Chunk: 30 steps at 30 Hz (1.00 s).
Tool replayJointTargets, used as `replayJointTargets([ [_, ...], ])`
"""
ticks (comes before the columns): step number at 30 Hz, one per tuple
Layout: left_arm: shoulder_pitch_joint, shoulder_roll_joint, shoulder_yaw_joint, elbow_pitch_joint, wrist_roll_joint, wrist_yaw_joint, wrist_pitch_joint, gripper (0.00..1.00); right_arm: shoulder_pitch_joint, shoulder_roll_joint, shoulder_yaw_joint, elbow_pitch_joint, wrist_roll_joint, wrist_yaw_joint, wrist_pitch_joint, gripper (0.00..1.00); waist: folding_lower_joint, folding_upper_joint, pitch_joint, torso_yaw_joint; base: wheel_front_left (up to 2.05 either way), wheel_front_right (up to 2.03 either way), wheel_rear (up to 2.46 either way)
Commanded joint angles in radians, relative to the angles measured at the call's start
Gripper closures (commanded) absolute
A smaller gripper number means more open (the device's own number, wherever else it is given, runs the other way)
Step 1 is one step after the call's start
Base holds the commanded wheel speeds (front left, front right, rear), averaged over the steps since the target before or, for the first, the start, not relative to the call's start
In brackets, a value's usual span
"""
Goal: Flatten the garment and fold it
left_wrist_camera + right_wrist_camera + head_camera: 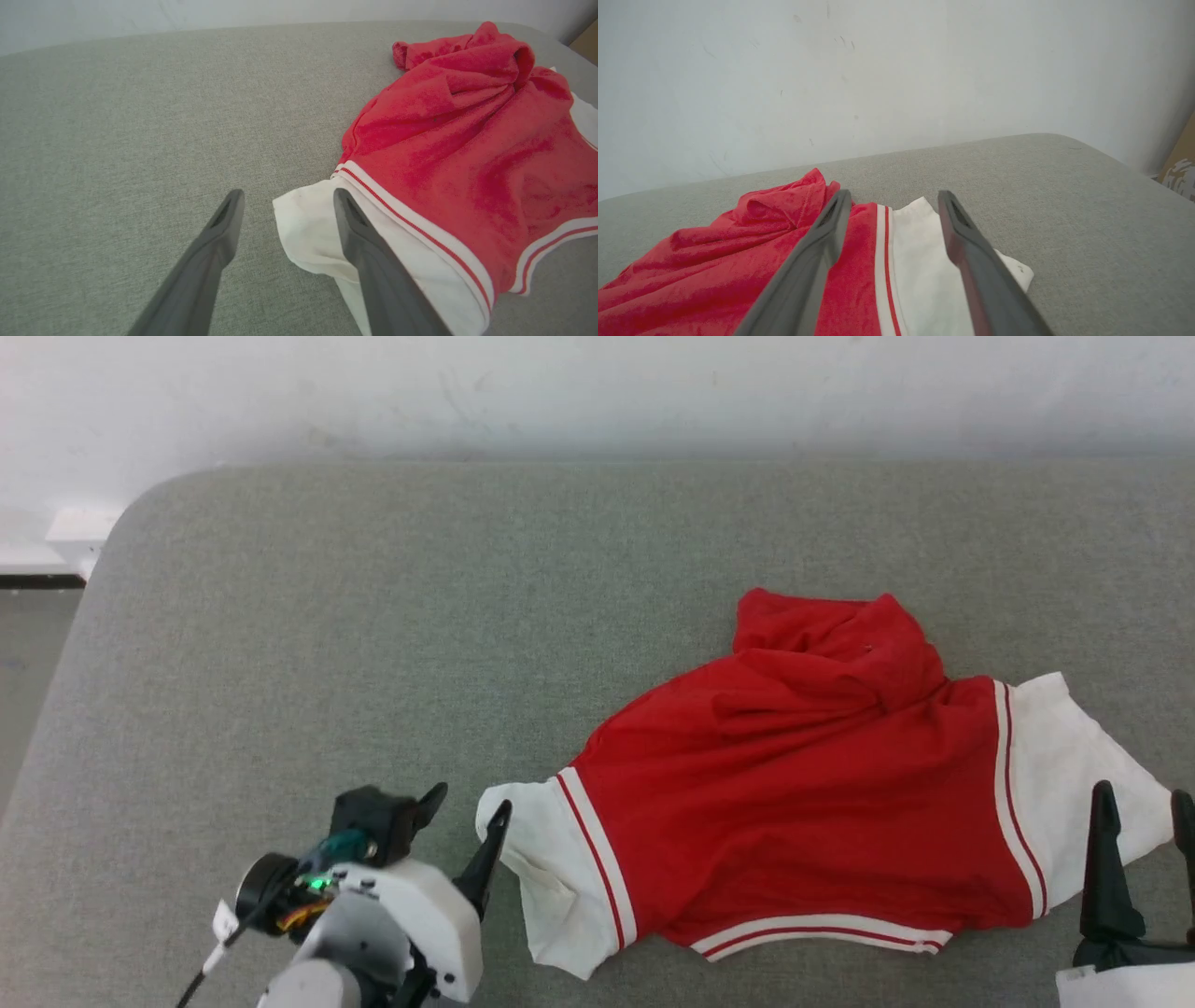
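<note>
Hands: my left hand (467,807) and right hand (1144,803) both gape empty.
Risk: garment (803,784) bunched at twelve o'clock; I may pinch two layers.

A: What sits between the two dark fingers (810,261) of the right hand (892,200)?

B: The shirt (714,280). Its white sleeve (920,270) and the white band with a red stripe (883,261) lie in the gap, the fingers spread wide apart above them.

A: And the red part?

B: It spreads off to the left, rumpled, with a bunched fold (784,205) near the left fingertip.

A: What is under it?

B: A grey fabric counter (1064,210) with a rounded corner, against a scuffed white wall (831,70). Something brown (1181,168) shows at the right edge; I cannot tell what.
</note>
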Motion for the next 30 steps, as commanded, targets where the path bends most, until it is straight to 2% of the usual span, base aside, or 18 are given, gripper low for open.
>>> replayJointTargets([
  [1, -0.036, 0.008, -0.009, 0.010, -0.010, -0.005, 0.045, 0.00, -0.020, 0.002, 0.008, 0.004, -0.004, -0.001, -0.004, 0.00, -0.0001, 0.0000, 0.019, -0.001, 0.00, 0.00, 0.00],
  [6, -0.083, -0.005, -0.009, 0.057, -0.056, 0.004, 0.171, 0.00, -0.037, 0.002, 0.016, 0.015, -0.002, -0.001, -0.005, 0.00, -0.0001, 0.0000, 0.046, -0.023, 0.00, 0.00, 0.00],
  [10, -0.093, -0.001, -0.009, 0.094, -0.049, 0.044, 0.273, 0.00, -0.049, 0.002, 0.012, 0.018, -0.001, -0.001, -0.005, 0.00, -0.0001, 0.0000, 0.064, -0.042, 0.00, 0.00, 0.00],
  [15, -0.095, -0.022, -0.002, 0.103, -0.073, 0.083, 0.357, 0.00, -0.058, 0.002, 0.007, 0.021, 0.004, -0.001, -0.005, 0.00, -0.0001, 0.0000, 0.083, -0.058, 0.00, 0.00, 0.00],
  [16, -0.092, -0.025, -0.003, 0.108, -0.078, 0.089, 0.378, 0.04, -0.059, 0.002, 0.007, 0.022, 0.004, -0.001, -0.005, 0.00, -0.0001, 0.0000, 0.084, -0.060, 0.00, 0.00, 0.00],
  [17, -0.091, -0.027, -0.006, 0.110, -0.081, 0.090, 0.394, 0.24, -0.060, 0.002, 0.008, 0.022, 0.005, -0.001, -0.005, 0.00, -0.0001, 0.0000, 0.086, -0.062, 0.00, 0.00, 0.00],
  [18, -0.091, -0.029, -0.007, 0.109, -0.083, 0.093, 0.398, 0.65, -0.061, 0.002, 0.009, 0.022, 0.006, -0.001, -0.005, 0.00, -0.0001, 0.0000, 0.088, -0.065, 0.00, 0.00, 0.00],
  [19, -0.092, -0.028, -0.012, 0.110, -0.084, 0.089, 0.403, 1.00, -0.062, 0.002, 0.011, 0.022, 0.007, -0.001, -0.005, 0.00, -0.0001, 0.0000, 0.090, -0.067, 0.00, 0.00, 0.00],
  [25, -0.081, -0.040, -0.016, 0.092, -0.126, 0.065, 0.393, 1.00, -0.068, 0.002, 0.009, 0.022, 0.003, -0.001, -0.005, 0.00, -0.0001, 0.0000, 0.090, -0.063, 0.00, 0.00, 0.00],
  [30, -0.048, -0.052, 0.037, 0.022, -0.142, 0.096, 0.269, 1.00, -0.085, 0.002, 0.026, 0.010, -0.028, -0.001, -0.004, 0.00, -0.0001, 0.0000, 0.081, -0.058, 0.00, 0.00, 0.00],
])
